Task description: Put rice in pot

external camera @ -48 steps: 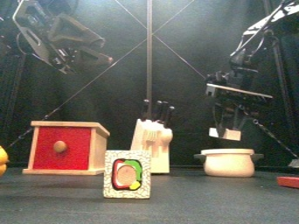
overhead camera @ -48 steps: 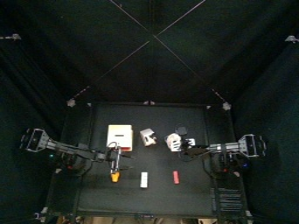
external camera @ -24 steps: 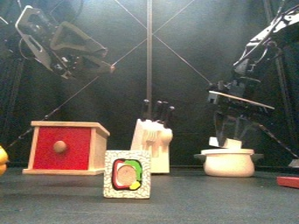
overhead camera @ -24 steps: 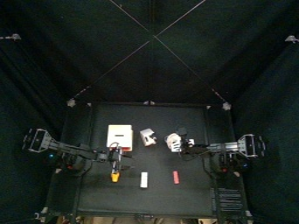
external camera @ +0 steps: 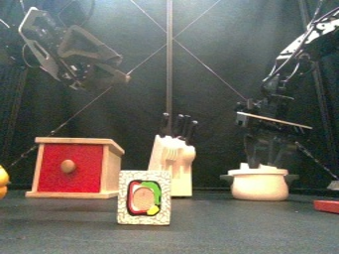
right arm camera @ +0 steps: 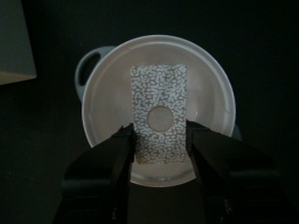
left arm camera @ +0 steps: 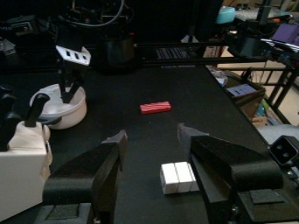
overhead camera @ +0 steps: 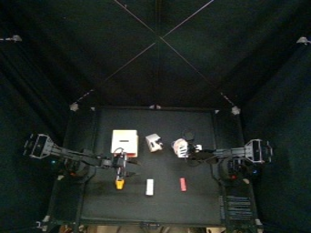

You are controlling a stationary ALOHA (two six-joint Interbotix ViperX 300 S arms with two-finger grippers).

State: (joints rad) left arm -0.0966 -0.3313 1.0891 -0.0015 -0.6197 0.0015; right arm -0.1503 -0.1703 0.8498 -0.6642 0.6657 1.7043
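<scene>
The pot (right arm camera: 117,61) is a round white vessel with side handles, right of the table's middle in the top view (overhead camera: 183,146) and at the right in the front view (external camera: 261,184). The rice (right arm camera: 158,96), a speckled whitish packet, lies inside the pot, its near end between my right jaws. My right gripper (right arm camera: 162,147) hangs straight over the pot (external camera: 265,157), jaws touching the packet's sides. In the front view the top of the rice still shows above the pot's rim. My left gripper (left arm camera: 149,140) is open and empty, resting at the table's left (overhead camera: 118,167).
A wooden box with a red drawer (external camera: 73,167) stands at the left, a knife block (external camera: 172,164) in the middle, a picture block (external camera: 143,196) in front. A white bar (overhead camera: 149,186), a red bar (overhead camera: 184,185) and an orange item (overhead camera: 119,182) lie near the front edge.
My right gripper has come down with the rice from above the pot. The packet has dropped into the pot and only just shows above the rim in the front view. The left arm shifted slightly.
</scene>
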